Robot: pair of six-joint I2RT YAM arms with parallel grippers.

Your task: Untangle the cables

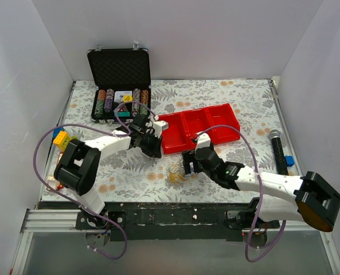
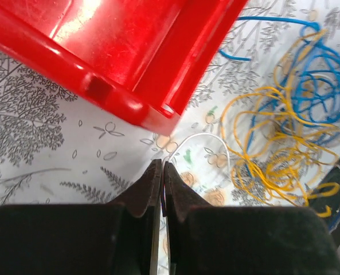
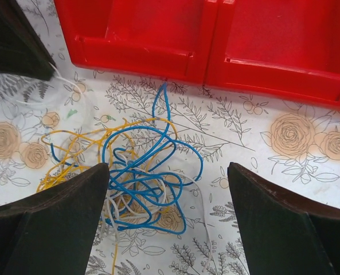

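The cables (image 1: 175, 173) are a small tangle of blue, yellow and white wires on the floral tablecloth, just in front of the red tray (image 1: 198, 129). In the right wrist view the blue loops (image 3: 141, 172) lie over yellow (image 3: 72, 154) and white strands. My right gripper (image 3: 168, 169) is open and straddles the bundle from above; it also shows in the top view (image 1: 188, 166). My left gripper (image 2: 162, 164) is shut on a white cable (image 2: 201, 137) that runs from its tips to the tangle (image 2: 273, 154). It sits left of the bundle (image 1: 154, 150).
The red tray has several compartments, and its corner (image 2: 129, 46) is close to my left fingertips. An open black case of poker chips (image 1: 119, 86) stands at the back left. A black microphone (image 1: 278, 152) lies at the right, and a yellow and blue toy (image 1: 61, 138) at the left edge.
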